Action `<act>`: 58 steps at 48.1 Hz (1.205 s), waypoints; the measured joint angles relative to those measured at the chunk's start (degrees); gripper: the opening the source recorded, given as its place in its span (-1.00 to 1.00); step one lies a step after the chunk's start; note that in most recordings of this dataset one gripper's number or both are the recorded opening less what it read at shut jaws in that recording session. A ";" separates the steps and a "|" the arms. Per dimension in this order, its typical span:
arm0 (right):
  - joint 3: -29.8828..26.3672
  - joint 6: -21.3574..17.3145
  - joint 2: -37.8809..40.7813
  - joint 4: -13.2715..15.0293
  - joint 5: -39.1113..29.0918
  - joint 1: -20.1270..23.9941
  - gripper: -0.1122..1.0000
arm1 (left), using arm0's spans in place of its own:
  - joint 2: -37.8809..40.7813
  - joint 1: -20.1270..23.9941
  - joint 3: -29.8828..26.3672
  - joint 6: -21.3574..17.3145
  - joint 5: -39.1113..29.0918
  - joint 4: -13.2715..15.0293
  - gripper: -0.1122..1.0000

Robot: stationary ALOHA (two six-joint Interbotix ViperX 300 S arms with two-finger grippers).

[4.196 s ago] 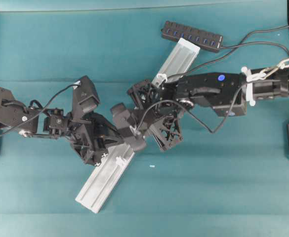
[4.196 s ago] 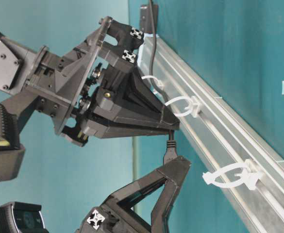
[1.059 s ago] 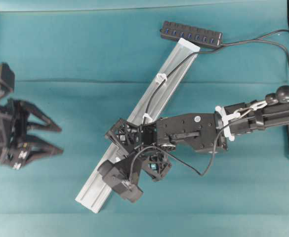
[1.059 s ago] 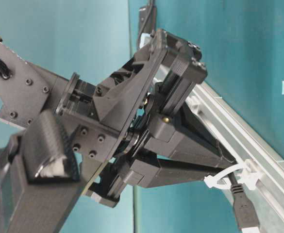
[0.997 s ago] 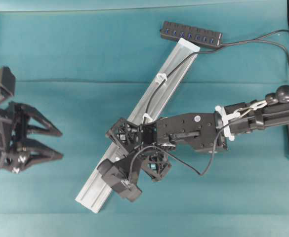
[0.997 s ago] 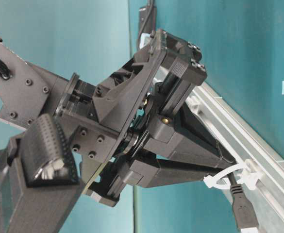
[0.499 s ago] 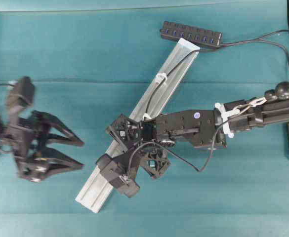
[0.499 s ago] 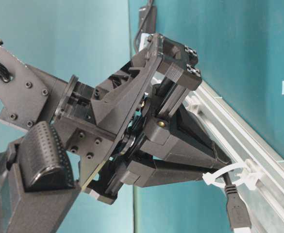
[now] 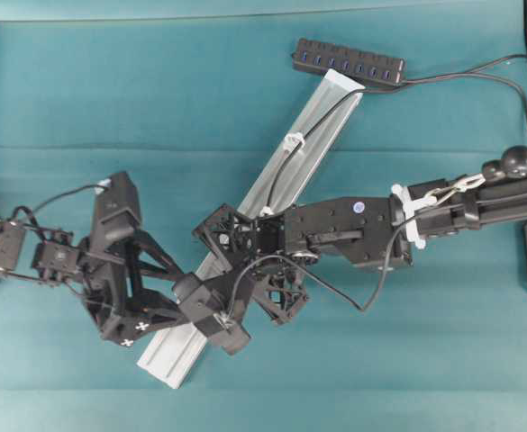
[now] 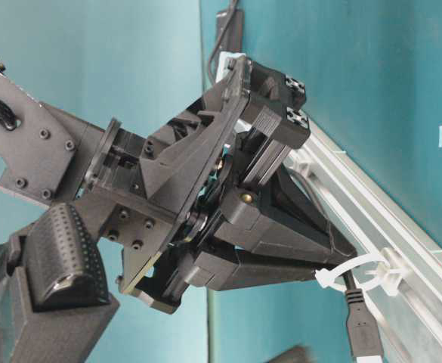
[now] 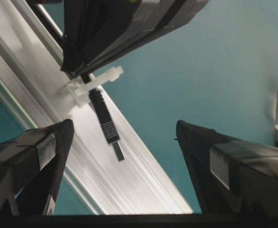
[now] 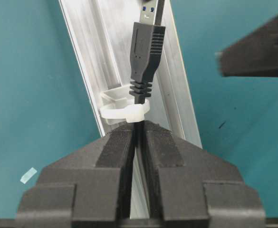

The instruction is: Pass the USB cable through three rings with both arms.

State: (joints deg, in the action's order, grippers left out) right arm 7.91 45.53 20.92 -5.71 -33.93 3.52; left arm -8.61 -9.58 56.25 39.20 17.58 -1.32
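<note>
Fingers of the right gripper (image 12: 138,130) are pressed together on the USB cable (image 12: 147,45), just behind the third ring (image 12: 124,113); the plug already pokes through it, over the rail (image 11: 129,171). Left gripper (image 11: 122,142) has its fingers (image 11: 39,147) spread wide on either side of the plug, touching nothing. We judge the cable light and floppy, the moulded plug body stiff. We'd pinch that black body, not the slick silver tip.

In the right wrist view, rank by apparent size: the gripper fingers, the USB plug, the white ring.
1. Right gripper fingers, though nearness to the camera inflates them.
2. USB plug.
3. White ring, smallest.
</note>
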 measured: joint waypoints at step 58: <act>0.09 0.00 0.00 0.00 -0.09 -0.26 -0.64 | 7.73 -0.18 -1.93 -0.09 2.55 -0.18 -0.61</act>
State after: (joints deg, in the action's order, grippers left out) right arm 8.00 45.53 20.92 -5.71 -34.01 3.25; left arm -0.88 -9.76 54.32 39.11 20.13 -1.49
